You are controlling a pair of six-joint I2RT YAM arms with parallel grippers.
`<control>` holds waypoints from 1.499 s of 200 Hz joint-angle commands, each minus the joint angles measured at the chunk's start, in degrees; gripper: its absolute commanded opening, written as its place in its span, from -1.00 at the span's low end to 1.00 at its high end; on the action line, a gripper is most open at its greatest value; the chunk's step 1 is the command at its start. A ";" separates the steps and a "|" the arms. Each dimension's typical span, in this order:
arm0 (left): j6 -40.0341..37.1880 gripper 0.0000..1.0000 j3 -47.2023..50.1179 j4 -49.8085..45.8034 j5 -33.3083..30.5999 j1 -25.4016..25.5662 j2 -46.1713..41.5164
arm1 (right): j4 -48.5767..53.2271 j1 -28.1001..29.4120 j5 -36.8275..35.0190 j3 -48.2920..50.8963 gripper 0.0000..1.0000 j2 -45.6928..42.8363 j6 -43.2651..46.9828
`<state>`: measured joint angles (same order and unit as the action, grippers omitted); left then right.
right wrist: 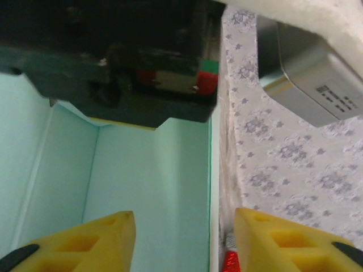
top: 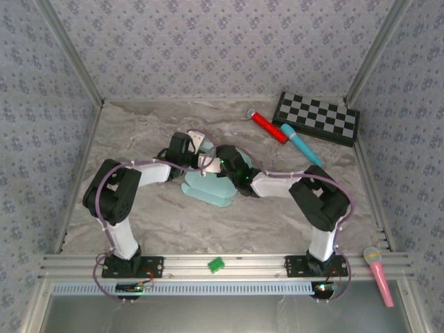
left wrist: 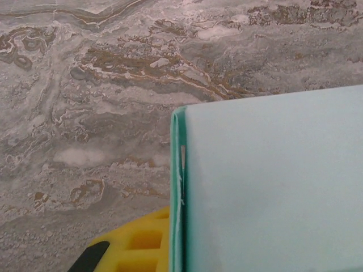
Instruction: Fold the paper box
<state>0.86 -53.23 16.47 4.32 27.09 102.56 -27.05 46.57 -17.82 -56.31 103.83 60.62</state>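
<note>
**Both arms meet over the blue card at mid-worktop**

The marbled grey worktop (top: 139, 208) fills the floor of a cell with patterned walls. From the rail (top: 263, 262) at six o'clock the left arm (top: 114, 201) and the right arm (top: 316, 201) bend inward, and their wrists come together at the centre.

A folded black-and-white chessboard (top: 318, 118) lies at two o'clock, near the right-hand wall.

The paper box (top: 208, 191) sits at the centre of the worktop, under the two wrists. Its rounded pale blue flaps spread flat toward six o'clock.

The left pincer (top: 201, 161) is pressed together on the paper box. In the left wrist view one yellow finger (left wrist: 136, 243) lies against a folded edge of an upright panel, and the panel covers everything toward three o'clock.

The right pincer (right wrist: 184, 226) is spread. Its two yellow fingers stand well apart, and the edge of a card wall runs down into the gap between them. I cannot tell whether either finger touches it. The inner walls of the box lie toward nine o'clock in that view.

A blue marker (top: 300, 143) and a red-handled tool (top: 268, 127) lie side by side just beside the chessboard, on its seven o'clock side.

A pink microphone (top: 379, 275) rests at the rail's five o'clock end. A small green block (top: 216, 264) sits on the rail at six o'clock.
</note>
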 commanded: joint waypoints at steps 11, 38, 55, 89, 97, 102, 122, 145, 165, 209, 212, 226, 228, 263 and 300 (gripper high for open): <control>-0.87 -1.00 0.23 -2.39 -4.45 0.33 -4.04 | 1.43 0.37 -1.37 -0.24 0.22 -6.44 -8.48; -0.30 -1.00 0.65 -4.44 -6.88 0.33 -6.23 | 7.11 -0.29 -0.92 -0.96 0.26 -11.87 -16.46; 0.62 -1.00 0.28 -6.54 -7.91 0.24 -7.40 | 12.24 -1.93 0.45 -1.60 0.26 -15.14 -23.81; 2.80 -1.00 0.32 -8.65 -9.07 0.17 -8.36 | 18.89 -8.83 2.00 -1.25 0.26 -20.25 -36.56; 3.33 -1.00 0.54 -8.77 -9.24 0.15 -8.55 | 21.04 -10.93 2.21 -1.28 0.25 -21.03 -39.83; 3.63 -1.00 0.58 -8.93 -9.19 0.15 -8.61 | 22.38 -12.29 2.46 -1.27 0.25 -21.39 -41.66; 4.98 -1.00 0.50 -10.25 -8.97 0.15 -9.24 | 27.85 -17.43 5.63 -1.41 0.23 -21.52 -46.90; 6.35 -1.00 0.24 -11.18 -8.36 0.15 -10.11 | 34.22 -21.87 12.08 -1.70 0.18 -20.32 -49.77; 6.57 -1.00 -0.02 -11.54 -7.77 0.14 -10.54 | 36.14 -24.30 16.74 -1.43 0.15 -19.01 -51.03; 6.65 -1.00 -0.44 -11.72 -6.54 0.15 -10.62 | 36.78 -24.67 21.72 -2.48 0.06 -13.97 -52.08; 6.67 -1.00 -0.39 -11.77 -6.40 0.15 -10.71 | 36.75 -24.57 21.98 -2.75 0.05 -13.53 -52.21; 6.44 -1.00 -0.23 -11.47 -5.40 0.10 -11.00 | 36.29 -24.33 22.88 -3.48 0.01 -11.88 -52.62; 6.43 -1.00 -0.17 -11.46 -5.31 0.14 -11.10 | 36.17 -24.31 22.98 -3.52 0.01 -11.61 -52.62; 6.31 -1.00 -0.07 -11.43 -5.37 0.15 -11.57 | 34.92 -22.42 26.32 -4.88 -0.01 -9.04 -51.21; 6.67 -1.00 -0.63 -12.06 -5.98 0.15 -11.03 | 34.84 -20.05 28.93 -5.73 -0.01 -8.29 -49.39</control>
<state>6.74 -53.06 4.89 -2.20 27.11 92.99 7.97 25.28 7.38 -59.75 94.74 9.91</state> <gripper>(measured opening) 0.101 0.495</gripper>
